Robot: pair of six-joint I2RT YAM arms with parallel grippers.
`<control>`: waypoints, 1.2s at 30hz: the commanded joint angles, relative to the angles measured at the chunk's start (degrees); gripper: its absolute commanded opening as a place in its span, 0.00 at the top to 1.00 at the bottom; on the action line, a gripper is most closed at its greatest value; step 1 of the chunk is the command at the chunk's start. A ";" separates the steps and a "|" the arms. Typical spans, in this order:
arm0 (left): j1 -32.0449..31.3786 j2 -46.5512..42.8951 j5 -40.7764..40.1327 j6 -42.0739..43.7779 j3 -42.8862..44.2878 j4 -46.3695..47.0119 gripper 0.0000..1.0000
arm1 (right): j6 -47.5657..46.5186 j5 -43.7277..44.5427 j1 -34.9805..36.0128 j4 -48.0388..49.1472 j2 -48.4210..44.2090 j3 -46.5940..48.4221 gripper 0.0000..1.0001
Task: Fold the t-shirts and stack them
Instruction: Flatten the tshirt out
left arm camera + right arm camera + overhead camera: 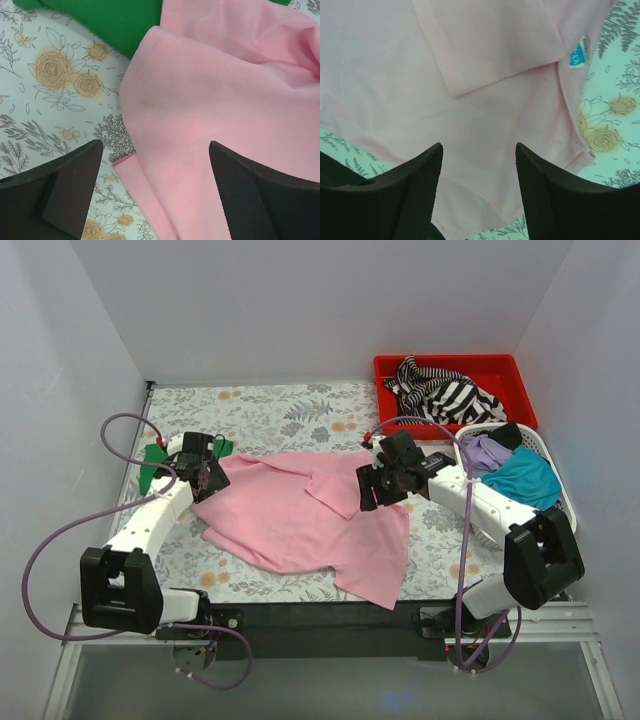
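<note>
A large light pink t-shirt (300, 515) lies spread and rumpled on the flowered table. A dark green t-shirt (152, 458) lies folded at the far left, partly under the pink one; it shows in the left wrist view (110, 20) too. My left gripper (207, 478) is open over the pink shirt's left edge (200, 115), holding nothing. My right gripper (378, 490) is open over the pink shirt's right side (485, 100), near a folded sleeve and a blue label (576, 55), holding nothing.
A red bin (500, 370) at the back right holds a black-and-white striped shirt (445, 392). A white basket (563, 480) at the right holds purple (484, 452) and teal (524, 475) shirts. The table's dark front edge (330, 615) runs below the pink shirt.
</note>
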 commanded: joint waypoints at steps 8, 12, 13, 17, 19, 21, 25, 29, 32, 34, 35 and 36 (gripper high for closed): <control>0.76 -7.46 8.77 0.26 6.07 5.90 0.12 | -0.88 -2.09 -6.16 0.92 4.71 2.94 0.34; 0.76 -6.06 16.68 -0.70 5.20 9.50 0.12 | 2.28 -7.00 -6.16 5.14 8.66 1.80 0.35; 0.76 -5.27 18.87 -1.14 4.50 9.68 0.12 | 3.07 -7.89 -6.16 7.59 9.45 1.18 0.36; 0.76 -4.91 21.61 -1.84 0.99 12.49 0.11 | 6.24 -9.48 -6.16 12.53 10.51 -1.80 0.38; 0.76 -4.65 21.62 -1.84 0.19 13.29 0.11 | 7.03 -9.31 -6.16 13.50 11.30 -2.86 0.38; 0.76 -4.47 21.79 -1.84 -0.52 13.90 0.11 | 7.21 -10.18 -6.16 15.34 12.01 -3.48 0.38; 0.76 -3.77 22.67 -1.84 -0.70 14.52 0.11 | 8.17 -11.59 -6.08 18.16 13.85 -5.15 0.41; 0.76 -3.33 22.76 -1.40 -0.87 14.96 0.11 | 8.53 -12.47 -5.99 19.39 15.17 -5.15 0.43; 0.76 -3.15 22.49 -1.31 -1.22 15.22 0.10 | 8.53 -12.91 -6.08 20.53 15.52 -5.41 0.47; 0.76 -2.89 22.76 -1.31 -1.57 15.31 0.10 | 8.70 -13.35 -5.99 20.45 16.14 -5.06 0.55; 0.76 -2.89 22.93 -1.32 -1.58 15.48 0.10 | 8.71 -14.05 -5.99 20.01 16.14 -4.63 0.56; 0.76 -2.80 23.11 -1.32 -1.58 15.48 0.10 | 8.79 -14.14 -5.81 19.74 15.88 -4.62 0.54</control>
